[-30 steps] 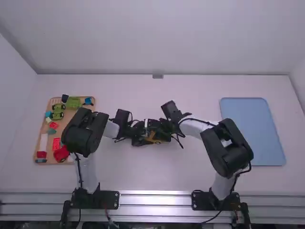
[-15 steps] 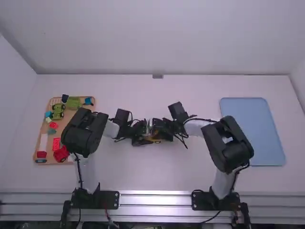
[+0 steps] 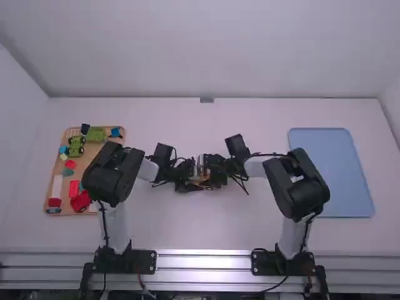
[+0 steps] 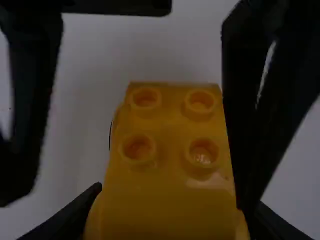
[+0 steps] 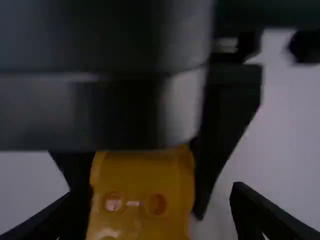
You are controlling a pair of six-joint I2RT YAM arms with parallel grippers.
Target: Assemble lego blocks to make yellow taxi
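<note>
My left gripper (image 3: 191, 182) has the yellow block (image 4: 170, 175) pinched. My right gripper (image 3: 214, 179) is wide, fingers either side of it.

Yellow block (image 4: 170, 170) with four studs

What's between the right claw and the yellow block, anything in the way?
The left claw: it holds the yellow block, its fingers flanking it in the right wrist view, where the left arm's grey wrist also hides part. Nothing else visible blocks the right claw.
</note>
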